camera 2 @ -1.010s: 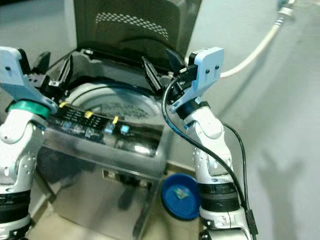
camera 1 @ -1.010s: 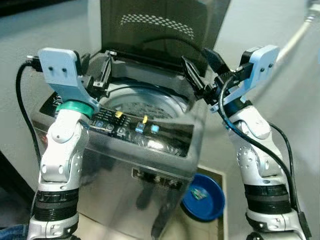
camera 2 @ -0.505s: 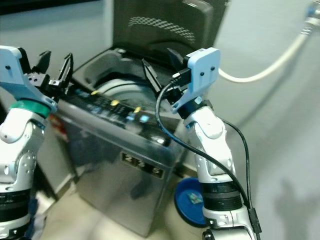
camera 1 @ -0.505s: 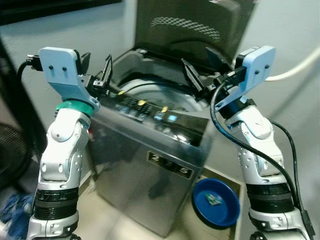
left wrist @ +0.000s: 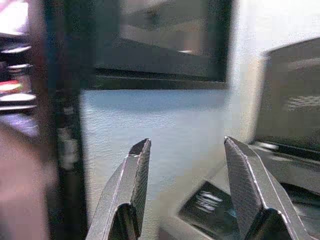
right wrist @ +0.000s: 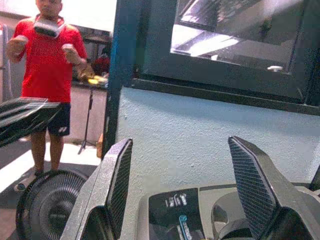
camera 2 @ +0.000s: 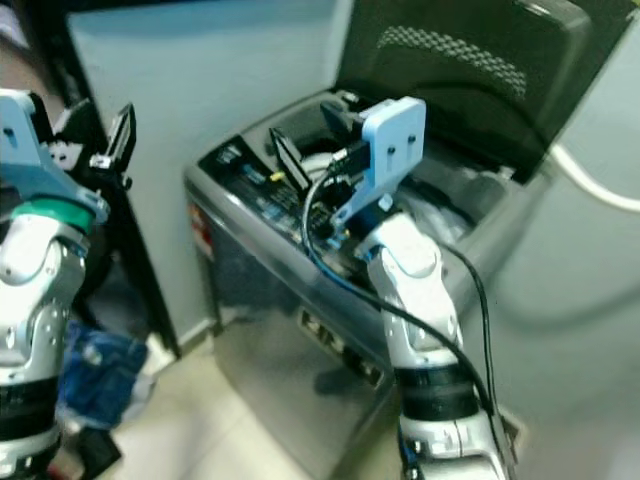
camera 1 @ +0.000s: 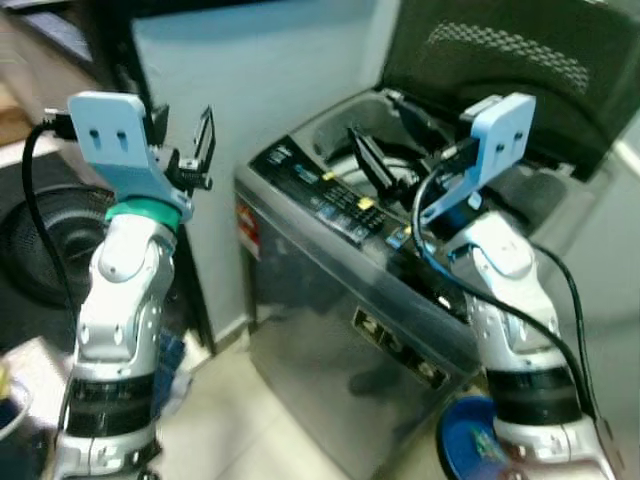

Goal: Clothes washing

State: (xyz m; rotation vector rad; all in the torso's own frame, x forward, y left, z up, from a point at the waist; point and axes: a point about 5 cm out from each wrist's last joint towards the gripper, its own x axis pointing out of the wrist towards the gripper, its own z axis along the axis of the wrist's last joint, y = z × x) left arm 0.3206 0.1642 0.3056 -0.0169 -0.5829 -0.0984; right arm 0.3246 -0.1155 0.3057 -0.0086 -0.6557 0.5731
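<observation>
Both empty and spread wide: right gripper (camera 1: 385, 150) fingers over the washing machine (camera 1: 330, 290) rim could clip it; left gripper (camera 1: 185, 140) hangs off beside it.

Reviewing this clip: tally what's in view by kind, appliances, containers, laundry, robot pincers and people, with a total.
Washing machine, lid up: 1
Floor fan: 1
Blue basin on the floor: 1
Blue clothes heap on the floor: 1
Robot pincers, left pincer and right pincer, both open and empty: 2
Person in red: 1
Total: 7
</observation>
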